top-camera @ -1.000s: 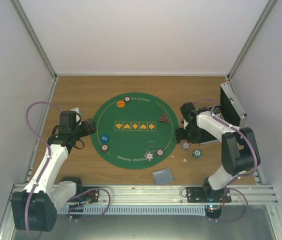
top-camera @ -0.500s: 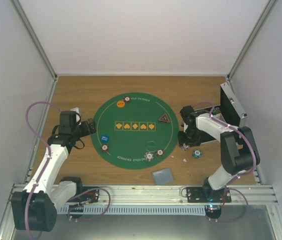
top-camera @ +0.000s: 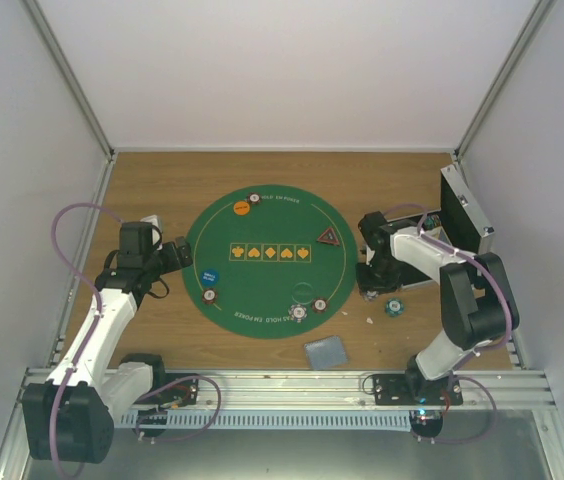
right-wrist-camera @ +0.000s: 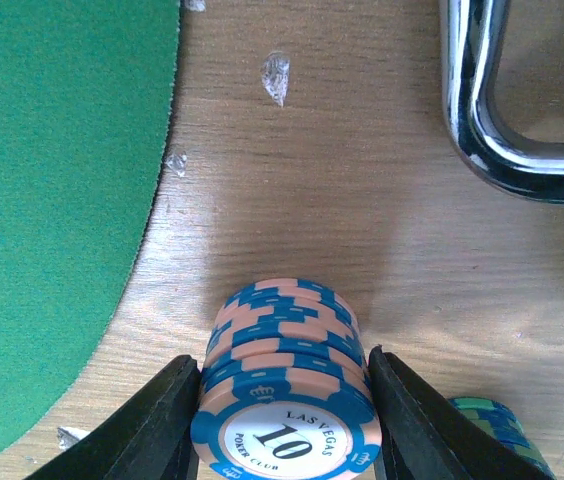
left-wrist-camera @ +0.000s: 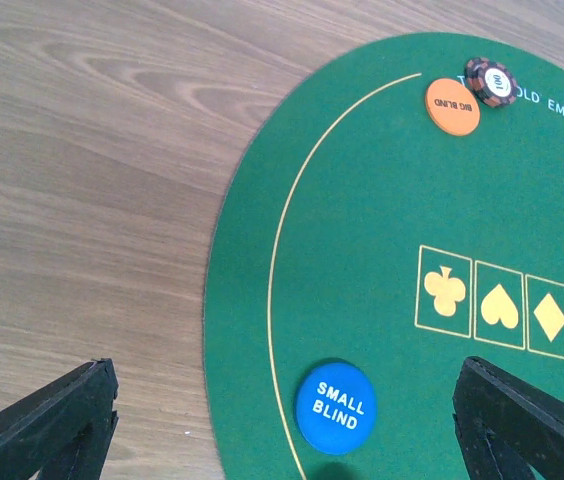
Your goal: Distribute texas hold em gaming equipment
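Blue-and-peach-edged chip stack (green mat)

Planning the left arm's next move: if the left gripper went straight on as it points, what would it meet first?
Probably the round blue disc marked SMALL BLIND, lying on the round green felt mat just ahead of the open left gripper; depth is unclear, so it might touch felt first.

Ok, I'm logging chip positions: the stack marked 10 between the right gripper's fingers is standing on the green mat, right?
No. The stack between the right gripper's fingers stands on the wooden table beside the green mat, not on it; the right wrist view shows this.
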Available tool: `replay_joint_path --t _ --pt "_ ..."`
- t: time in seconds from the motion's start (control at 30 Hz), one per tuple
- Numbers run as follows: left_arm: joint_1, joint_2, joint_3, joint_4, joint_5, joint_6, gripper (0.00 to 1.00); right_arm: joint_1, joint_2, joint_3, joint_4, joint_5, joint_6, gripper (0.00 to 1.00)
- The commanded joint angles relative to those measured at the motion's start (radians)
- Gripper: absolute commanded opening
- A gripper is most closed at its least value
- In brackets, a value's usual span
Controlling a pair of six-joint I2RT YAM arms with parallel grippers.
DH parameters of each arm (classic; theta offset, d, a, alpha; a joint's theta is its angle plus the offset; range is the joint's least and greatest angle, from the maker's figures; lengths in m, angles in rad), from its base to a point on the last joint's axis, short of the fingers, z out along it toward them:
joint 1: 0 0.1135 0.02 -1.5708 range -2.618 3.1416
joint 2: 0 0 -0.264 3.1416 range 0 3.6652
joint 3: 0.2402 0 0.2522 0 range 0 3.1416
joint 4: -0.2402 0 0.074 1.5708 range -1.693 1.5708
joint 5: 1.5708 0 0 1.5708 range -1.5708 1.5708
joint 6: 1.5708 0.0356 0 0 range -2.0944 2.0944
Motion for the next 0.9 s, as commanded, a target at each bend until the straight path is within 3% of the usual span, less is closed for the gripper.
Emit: replay_joint_path --t 0.0,0.53,0.87 --pt "-0.011 -0.006 -0.014 0.042 0.007 0.006 0.93 0.012 -0.009 0.006 -0.01 0.017 0.008 0.38" --pt "-0.015 -0.012 -0.016 0.043 0.003 0.006 0.93 0.067 -0.02 0.172 -0.137 0.007 0.001 0.36" --pt "-0.015 -0.017 -0.018 0.05 0.006 0.004 0.93 0.303 0.176 0.418 -0.123 -0.062 0.035 0.35"
